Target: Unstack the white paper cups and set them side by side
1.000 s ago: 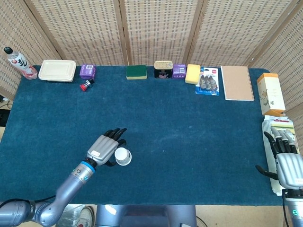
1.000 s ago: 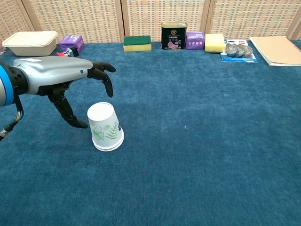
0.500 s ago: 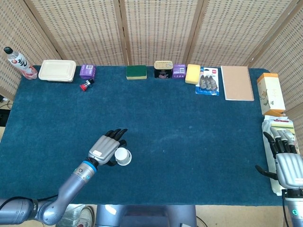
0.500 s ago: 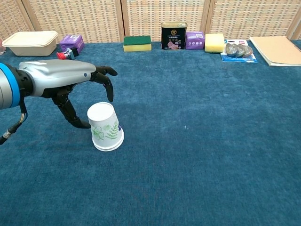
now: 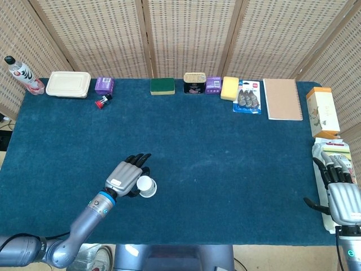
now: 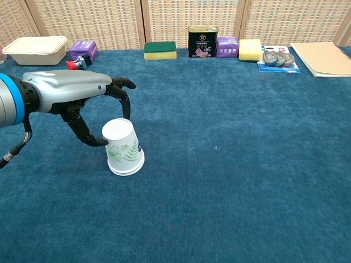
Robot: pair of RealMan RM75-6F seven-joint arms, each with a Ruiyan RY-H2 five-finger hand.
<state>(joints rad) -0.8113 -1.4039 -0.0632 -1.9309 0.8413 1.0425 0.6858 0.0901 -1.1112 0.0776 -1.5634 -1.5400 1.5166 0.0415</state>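
Closest to me, the white paper cups (image 6: 124,146) sit upside down as one stack on the blue table (image 5: 225,147), toward its near left part. The left hand (image 6: 77,96) hangs just over and to the left of the stack, fingers (image 6: 122,98) spread and curved around its top, the thumb close by the cup's side, gripping nothing. Off at the right edge, the right hand (image 5: 340,195) rests with fingers loosely apart. Along the far edge stand a green sponge (image 5: 162,86) and a tin (image 5: 194,82).

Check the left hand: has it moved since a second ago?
Yes. The left hand has closed in toward the cup stack, which stayed put; its thumb now reaches the cup's side.
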